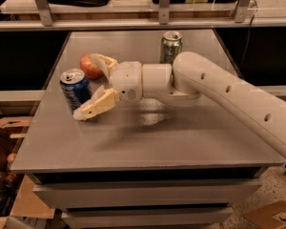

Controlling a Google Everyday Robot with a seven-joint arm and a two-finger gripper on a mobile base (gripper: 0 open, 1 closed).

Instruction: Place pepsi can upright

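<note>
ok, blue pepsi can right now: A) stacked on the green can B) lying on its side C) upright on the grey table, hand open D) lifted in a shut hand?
C: the blue aluminium pepsi can stands upright, silver top up, on the grey table, and the hand beside it has its fingers spread open.

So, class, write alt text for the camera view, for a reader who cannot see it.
A blue pepsi can stands upright on a grey table, with the robot's open claw spread beside it, not gripping it. A reddish fruit and a green can sit farther back.
</note>
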